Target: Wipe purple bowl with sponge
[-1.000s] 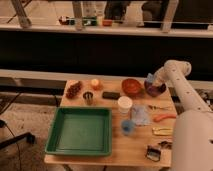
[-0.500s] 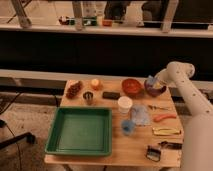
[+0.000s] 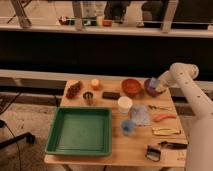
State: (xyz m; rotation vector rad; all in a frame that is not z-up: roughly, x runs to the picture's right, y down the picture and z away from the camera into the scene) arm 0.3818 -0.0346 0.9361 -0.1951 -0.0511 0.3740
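**Purple bowl** [image 3: 148, 89]. It stands at the far right corner of the table [image 3: 125, 151], just beside the orange-red bowl [image 3: 131, 87]. Being round, it has no long side to line up on.

**Sponge** [image 3: 153, 81]. This is a small light blue piece showing at the back middle of the purple bowl, in it or on its rim. I cannot tell which way its long side runs.

**Gripper** [image 3: 156, 85]. It is on the end of the white arm [image 3: 182, 75], the only arm, which reaches in from the right side of the table. The fingers are pinched closed on the sponge. The gripper sits at the bowl's right side, so the rest of the bowl's inside lies to its left as I look, toward the orange-red bowl. I judge that a wiping stroke from here would run leftward and round.

**Change from a moment ago.** The arm's elbow has drifted a little to the right. The gripper has stayed at the bowl, closed throughout. Nothing else on the table has shifted.

**Other stock.**
- A green tray [image 3: 80, 131] at front left.
- A white cup [image 3: 124, 105] mid-table.
- A light blue cloth [image 3: 140, 115] beside the white cup.
- A small blue cup [image 3: 127, 127] in front of the cloth.
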